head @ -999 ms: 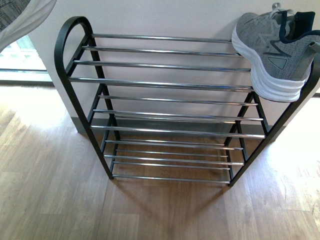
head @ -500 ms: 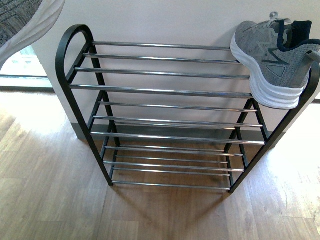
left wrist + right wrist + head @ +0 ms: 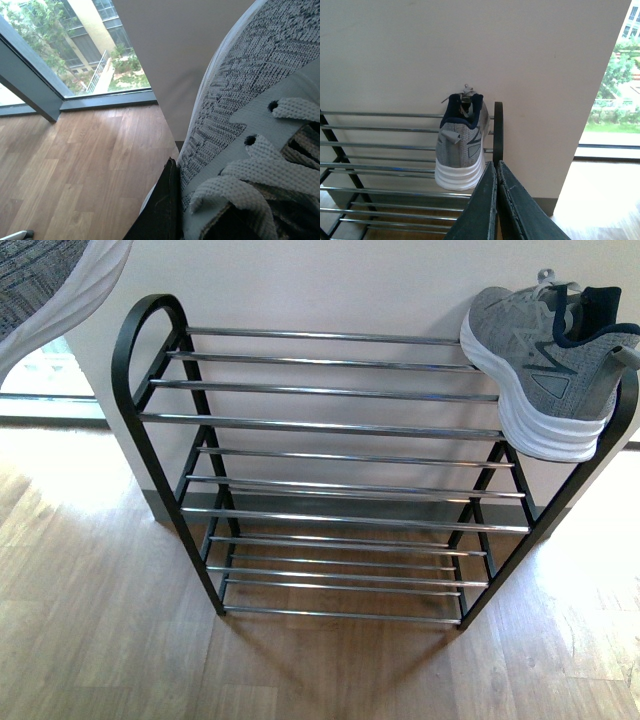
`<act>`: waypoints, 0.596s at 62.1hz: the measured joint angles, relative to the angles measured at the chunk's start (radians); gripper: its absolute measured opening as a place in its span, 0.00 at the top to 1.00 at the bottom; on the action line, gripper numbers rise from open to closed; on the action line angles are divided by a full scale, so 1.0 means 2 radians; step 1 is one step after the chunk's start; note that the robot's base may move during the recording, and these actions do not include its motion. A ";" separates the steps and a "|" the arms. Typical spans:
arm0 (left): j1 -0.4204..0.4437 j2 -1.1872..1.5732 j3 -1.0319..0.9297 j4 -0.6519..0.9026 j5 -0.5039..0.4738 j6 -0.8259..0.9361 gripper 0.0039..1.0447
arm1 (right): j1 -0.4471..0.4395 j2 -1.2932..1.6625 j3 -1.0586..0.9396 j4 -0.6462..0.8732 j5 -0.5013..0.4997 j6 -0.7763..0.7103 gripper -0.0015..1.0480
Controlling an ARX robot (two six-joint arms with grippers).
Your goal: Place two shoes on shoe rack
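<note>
The left gripper [image 3: 167, 202] is nearest. One black finger shows in the left wrist view, pressed against the side of a grey knit sneaker [image 3: 240, 95] just below its laces [image 3: 250, 175]. In the front view this sneaker hangs in the air at the upper left, outside the rack's left end, so the claw grasps it. The right gripper [image 3: 496, 165] is clenched, its two dark fingers touch each other and nothing is between them. Below is a wooden floor [image 3: 100, 620]. On it stands the shoe rack [image 3: 320, 426], its back against the pale wall [image 3: 330, 285]. The other sneaker [image 3: 545, 370] rests on the top tier at the right end, just beside the black frame arch [image 3: 498, 130], with its navy-lined heel to the front. A window [image 3: 620, 90] is farther right.
</note>
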 joint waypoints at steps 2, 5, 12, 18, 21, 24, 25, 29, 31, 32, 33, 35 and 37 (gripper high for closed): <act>0.000 0.000 0.000 0.000 0.000 0.000 0.99 | 0.000 -0.009 0.000 -0.009 0.000 0.000 0.99; 0.000 0.000 0.000 0.000 0.000 0.000 0.99 | 0.000 -0.021 0.000 -0.020 0.000 0.000 0.99; 0.000 0.000 0.000 0.000 0.000 0.000 0.99 | 0.000 -0.051 0.000 -0.048 0.000 0.000 0.99; 0.000 0.000 0.000 0.000 0.000 0.000 0.99 | 0.000 -0.073 0.000 -0.069 0.000 0.000 0.99; 0.000 0.000 0.000 0.000 0.000 0.000 0.99 | 0.000 -0.088 0.000 -0.084 0.000 0.000 0.99; 0.000 0.000 0.000 0.000 0.000 0.000 0.99 | 0.000 -0.103 0.000 -0.098 0.000 0.000 0.99; 0.000 0.000 0.000 0.000 0.000 0.000 0.99 | 0.000 -0.107 0.000 -0.102 0.000 0.000 0.99; 0.000 0.000 0.000 0.000 0.000 0.000 0.99 | 0.000 -0.126 0.000 -0.121 0.000 0.000 0.99; 0.000 0.000 0.000 0.000 0.000 0.000 0.99 | 0.000 -0.133 0.000 -0.127 0.000 0.000 0.99; 0.000 0.000 0.000 0.000 0.000 0.000 0.99 | 0.000 -0.136 0.000 -0.131 0.000 0.000 0.99; 0.000 0.000 0.000 0.000 0.000 0.000 0.99 | 0.000 -0.139 0.000 -0.134 0.000 0.000 0.99; 0.000 0.000 0.000 0.000 0.000 0.000 0.99 | 0.000 -0.144 0.000 -0.138 0.000 0.000 0.99; 0.000 0.000 0.000 0.000 0.000 0.000 0.99 | 0.000 -0.148 0.000 -0.143 0.000 0.000 0.99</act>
